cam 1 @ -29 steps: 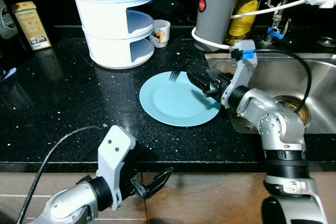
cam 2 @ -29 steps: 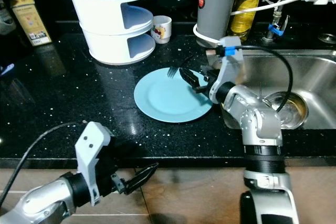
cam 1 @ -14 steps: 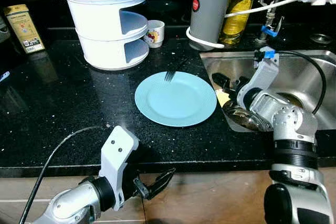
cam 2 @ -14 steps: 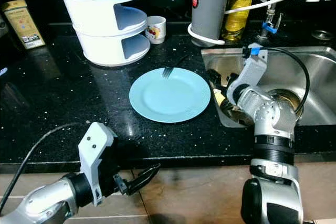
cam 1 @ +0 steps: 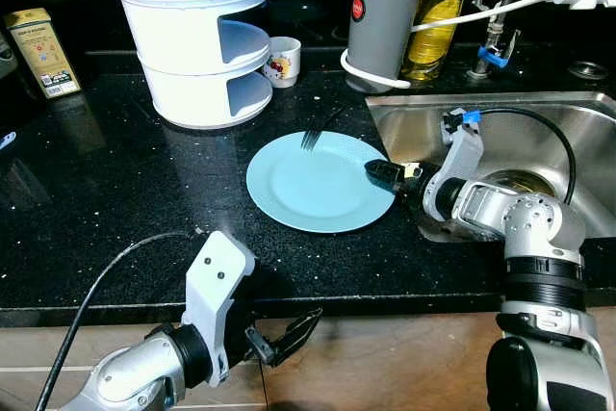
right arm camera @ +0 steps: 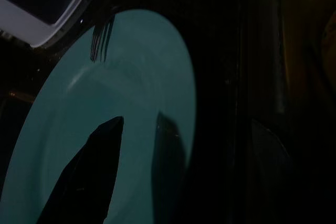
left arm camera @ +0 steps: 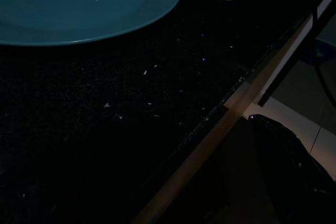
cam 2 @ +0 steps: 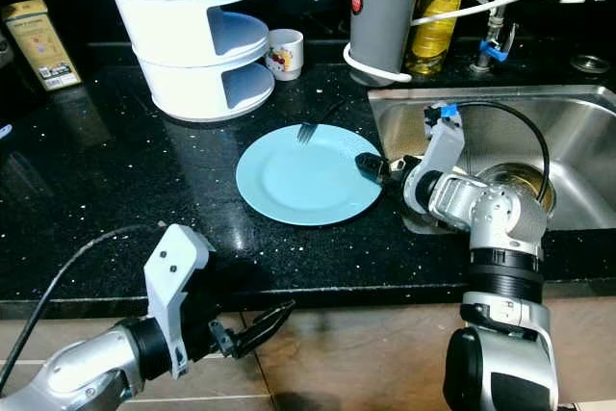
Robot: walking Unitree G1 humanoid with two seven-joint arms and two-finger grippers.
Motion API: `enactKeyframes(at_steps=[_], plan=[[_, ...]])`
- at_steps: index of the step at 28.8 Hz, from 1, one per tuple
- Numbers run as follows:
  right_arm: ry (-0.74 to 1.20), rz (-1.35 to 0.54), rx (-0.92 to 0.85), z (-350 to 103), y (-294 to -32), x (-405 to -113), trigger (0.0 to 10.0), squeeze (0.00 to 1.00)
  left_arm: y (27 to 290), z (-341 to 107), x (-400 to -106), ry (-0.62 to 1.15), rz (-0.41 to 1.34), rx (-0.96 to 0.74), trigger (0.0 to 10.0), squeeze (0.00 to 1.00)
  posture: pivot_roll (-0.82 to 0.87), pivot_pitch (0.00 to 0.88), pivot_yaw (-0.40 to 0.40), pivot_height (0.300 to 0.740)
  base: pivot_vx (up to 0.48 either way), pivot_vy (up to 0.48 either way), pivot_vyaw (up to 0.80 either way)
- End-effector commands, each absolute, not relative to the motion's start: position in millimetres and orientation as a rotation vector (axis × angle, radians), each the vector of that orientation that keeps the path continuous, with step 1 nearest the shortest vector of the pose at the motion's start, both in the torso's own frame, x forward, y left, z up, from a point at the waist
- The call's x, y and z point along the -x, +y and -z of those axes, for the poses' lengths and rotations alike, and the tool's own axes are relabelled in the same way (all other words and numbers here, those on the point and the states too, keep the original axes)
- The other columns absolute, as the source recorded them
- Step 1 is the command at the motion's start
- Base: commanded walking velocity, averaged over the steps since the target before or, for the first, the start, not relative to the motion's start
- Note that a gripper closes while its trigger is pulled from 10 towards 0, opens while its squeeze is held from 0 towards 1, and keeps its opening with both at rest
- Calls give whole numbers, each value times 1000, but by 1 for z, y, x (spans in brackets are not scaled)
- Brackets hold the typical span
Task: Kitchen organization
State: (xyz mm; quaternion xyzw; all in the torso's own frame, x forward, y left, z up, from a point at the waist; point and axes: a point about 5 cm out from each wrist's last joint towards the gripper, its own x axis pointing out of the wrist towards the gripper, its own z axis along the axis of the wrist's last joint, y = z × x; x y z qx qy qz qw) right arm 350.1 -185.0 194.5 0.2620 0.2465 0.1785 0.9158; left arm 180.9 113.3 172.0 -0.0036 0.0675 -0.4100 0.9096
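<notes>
Plate: a light blue plate (cam 1: 320,183) is laid flat on the black speckled counter (cam 1: 106,180), just left of the steel sink (cam 1: 568,132).
Fork: a dark fork (cam 1: 318,130) is rested with its tines on the plate's far rim, the handle angled off toward the back.
Right gripper: the right gripper (cam 1: 383,173) is held low over the plate's right edge; its black fingers (right arm camera: 86,177) are seen parted, with nothing clasped between them.
Left gripper: the left gripper (cam 1: 289,334) is held just in front of the counter's front edge, its fingers spread and empty.
Behind: a white tiered rack (cam 1: 197,31), a small cup (cam 1: 286,56), a grey canister (cam 1: 383,7) and an oil bottle (cam 1: 438,16) are stood along the back.
</notes>
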Motion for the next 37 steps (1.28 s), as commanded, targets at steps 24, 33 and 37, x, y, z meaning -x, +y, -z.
enactKeyframes(at_steps=[24,33,37], plan=[[565,-552,-535,-198,-173,-334,0,0,116,-162,-181,193,833,-10,10000,0,78,0,-32,740,0,0,0],[482,-585,-501,-208,-176,-335,0,0,116,-161,-181,193,831,-11,10000,0,74,0,-31,740,0,0,0],[404,-662,-477,-219,-170,-333,0,0,116,-161,-182,195,831,-15,10000,0,72,0,-30,740,0,0,0]])
